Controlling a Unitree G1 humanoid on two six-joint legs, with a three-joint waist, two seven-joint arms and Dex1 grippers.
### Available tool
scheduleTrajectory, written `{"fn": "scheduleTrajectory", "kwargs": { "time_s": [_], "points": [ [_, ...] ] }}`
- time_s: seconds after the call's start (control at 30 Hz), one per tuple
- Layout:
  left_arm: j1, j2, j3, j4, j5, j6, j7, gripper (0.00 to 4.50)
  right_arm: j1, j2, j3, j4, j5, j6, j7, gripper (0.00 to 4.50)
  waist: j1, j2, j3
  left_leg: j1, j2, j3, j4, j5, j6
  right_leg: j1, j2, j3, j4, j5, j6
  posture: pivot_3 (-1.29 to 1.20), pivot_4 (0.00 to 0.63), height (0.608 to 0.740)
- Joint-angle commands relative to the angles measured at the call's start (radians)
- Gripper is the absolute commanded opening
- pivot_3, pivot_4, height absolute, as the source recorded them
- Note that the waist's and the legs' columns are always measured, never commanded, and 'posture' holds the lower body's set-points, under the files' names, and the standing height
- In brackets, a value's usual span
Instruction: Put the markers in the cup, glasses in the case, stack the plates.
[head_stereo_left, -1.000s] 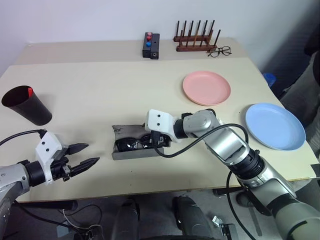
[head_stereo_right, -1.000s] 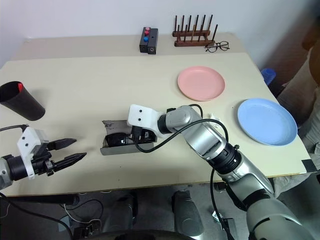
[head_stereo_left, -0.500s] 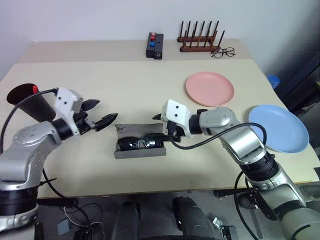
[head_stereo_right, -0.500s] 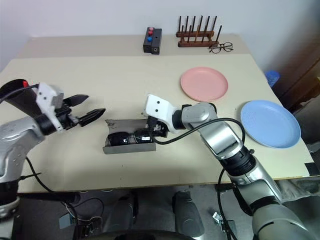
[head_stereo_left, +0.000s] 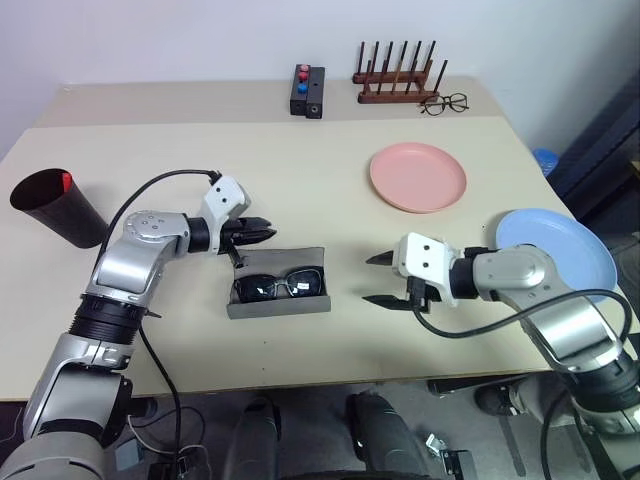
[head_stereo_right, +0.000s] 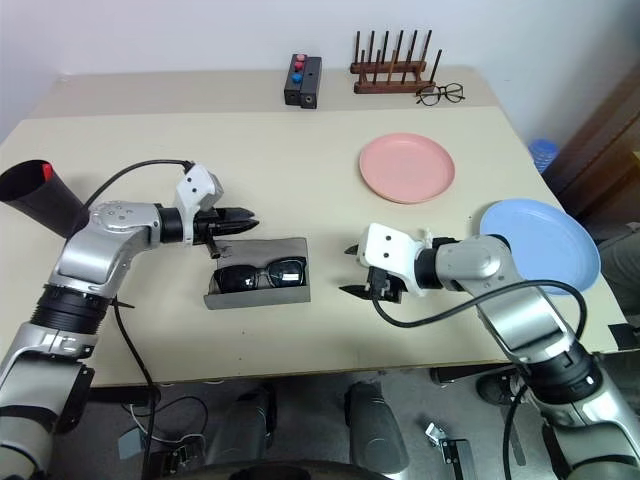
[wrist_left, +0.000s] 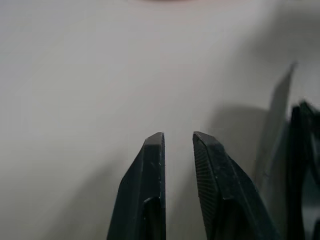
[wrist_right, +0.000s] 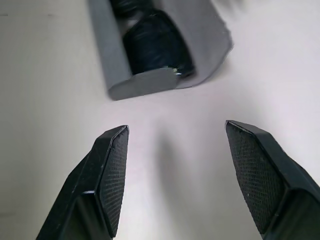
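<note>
- The chunky black-framed sunglasses already lie inside the grey oblong fabric case, which sits near the middle of the beige worktop with its lid up; closing it looks like the step in hand.
- The left gripper hovers at the raised lid's far left corner, its fingers drawn nearly together with only a narrow gap, nothing between them.
- The right gripper hangs just right of the case, apart from it, fingers spread wide and empty.
- The tall dark tapered cup stands at the worktop's left edge with a red marker cap at its rim; I cannot tell whether both markers are inside.
- The salmon pink round plate and the light blue round plate lie well apart on the right, so stacking remains undone.
</note>
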Motion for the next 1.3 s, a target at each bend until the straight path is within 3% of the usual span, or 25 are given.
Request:
{"fn": "scheduleTrajectory", "kwargs": {
  "time_s": [0.03, 0.4, 0.67, 0.9, 1.17, 1.3],
  "points": [
    [-0.005, 0.051, -0.02, -0.038, 0.009, -0.024, -0.116, 0.88, 0.022, -0.013, -0.051, -0.061, 0.023, -0.013, -0.009, 3.12, 0.001, 0.0, 0.0, 0.0, 0.0, 0.0, 0.0, 0.0, 0.0, 0.0, 0.0, 0.0, 0.0, 0.0, 0.0, 0.0, 0.15, 0.74],
    [0.076, 0.116, 0.006, -0.199, -0.024, 0.037, -0.212, 0.88, -0.013, 0.012, -0.039, 0.007, -0.006, -0.021, -0.041, 3.12, 0.002, 0.0, 0.0, 0.0, 0.0, 0.0, 0.001, 0.0, 0.0, 0.0, 0.0, 0.0, 0.0, 0.0, 0.0, 0.0, 0.15, 0.74],
    [0.192, 0.151, 0.006, -0.358, -0.03, 0.068, -0.201, 0.88, -0.061, 0.032, -0.015, 0.093, -0.043, -0.04, -0.063, 3.12, 0.003, 0.0, 0.0, 0.0, 0.0, 0.0, 0.001, 0.0, 0.0, 0.0, 0.0, 0.001, 0.0, 0.0, 0.0, 0.0, 0.15, 0.74],
    [0.24, 0.149, 0.003, -0.388, 0.007, 0.038, -0.153, 0.88, -0.103, 0.075, -0.005, 0.175, -0.085, -0.046, -0.113, 3.12, 0.003, 0.0, 0.0, 0.0, 0.0, 0.0, 0.001, 0.0, 0.0, 0.0, -0.001, 0.001, 0.0, 0.0, 0.0, 0.0, 0.15, 0.74],
    [0.315, 0.105, 0.176, -0.431, -0.073, 0.005, -0.045, 0.88, -0.108, 0.159, -0.081, 0.228, 0.019, -0.115, -0.095, 3.12, 0.002, 0.0, 0.0, 0.0, 0.0, 0.0, 0.001, 0.0, 0.0, 0.001, 0.0, 0.001, 0.0, 0.0, 0.0, 0.0, 0.15, 0.74],
    [0.375, 0.122, 0.294, -0.454, -0.111, 0.013, -0.003, 0.88, -0.155, 0.174, -0.076, 0.354, -0.04, -0.171, -0.142, 3.12, 0.001, 0.0, 0.0, 0.001, 0.0, 0.0, 0.001, 0.0, 0.0, 0.001, 0.0, 0.0, 0.001, 0.0, 0.0, 0.0, 0.15, 0.74]
  ]
}}
